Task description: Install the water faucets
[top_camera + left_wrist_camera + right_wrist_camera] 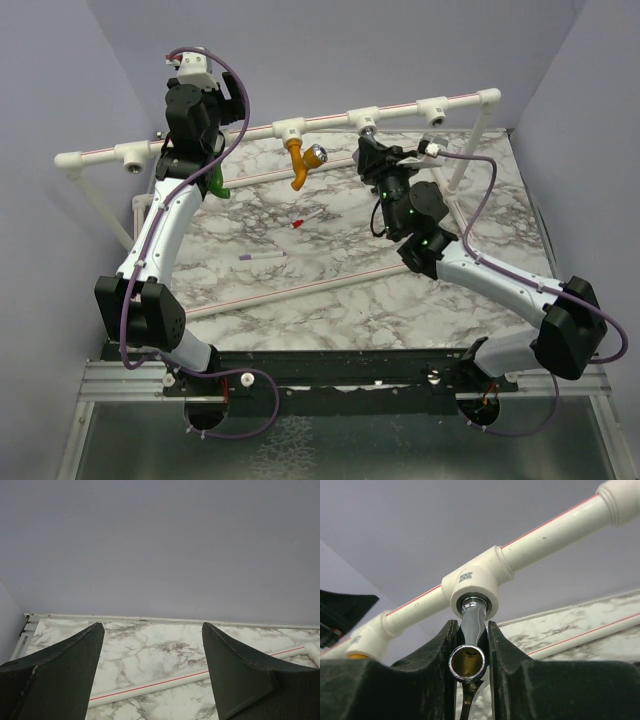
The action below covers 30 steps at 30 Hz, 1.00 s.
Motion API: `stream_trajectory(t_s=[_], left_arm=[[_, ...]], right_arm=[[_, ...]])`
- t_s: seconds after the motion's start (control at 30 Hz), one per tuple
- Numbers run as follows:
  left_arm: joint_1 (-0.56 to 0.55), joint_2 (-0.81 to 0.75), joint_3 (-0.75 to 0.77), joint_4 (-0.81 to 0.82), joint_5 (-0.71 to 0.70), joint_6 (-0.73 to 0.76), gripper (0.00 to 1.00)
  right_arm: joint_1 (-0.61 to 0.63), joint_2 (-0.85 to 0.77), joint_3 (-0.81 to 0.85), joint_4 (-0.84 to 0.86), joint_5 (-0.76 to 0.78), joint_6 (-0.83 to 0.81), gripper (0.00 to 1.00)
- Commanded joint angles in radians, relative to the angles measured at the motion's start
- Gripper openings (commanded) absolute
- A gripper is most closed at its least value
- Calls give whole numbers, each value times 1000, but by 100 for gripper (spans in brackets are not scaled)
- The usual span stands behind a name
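The step in hand is judged to be the fitting of the grey metal faucet (473, 611) into the pipe rail (550, 525). Its chrome neck is seen entering the downward socket of a tee joint (470, 580) on the rail, and the body hangs straight below that socket. How far the thread is seated cannot be told. The next move is judged to call for turning the faucet about its own axis while it is kept pressed up into the socket, square to the rail so that the thread is not crossed.

The right gripper (471, 625) is pinched on this faucet just below the rail. A finger is pressed against each side of the neck, and the round open end of the body faces the wrist camera.

The left gripper (152, 625) is spread wide, with nothing held or touched between its fingers. Only the wall and the marble table (165, 650) are seen through the gap.

Further left along the rail, the mustard-orange faucet (300, 160) is seen hanging from the neighbouring tee, and it appears to be fitted. Left again, the green faucet (216, 184) shows just under the rail beside the left arm. Whether it is seated in a tee cannot be told, since the arm covers that joint.
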Motion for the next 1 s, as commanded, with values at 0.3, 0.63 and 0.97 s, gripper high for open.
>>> stream_trajectory(t_s=[0.3, 0.63, 0.97], left_arm=[[10, 112, -97, -263, 7, 9, 81], [11, 110, -97, -262, 10, 7, 81], [10, 110, -98, -263, 11, 7, 81]], right_arm=[[-2, -72, -15, -356, 46, 848, 0], [-5, -79, -46, -334, -82, 1137, 1], [-6, -98, -12, -363, -90, 1109, 1]])
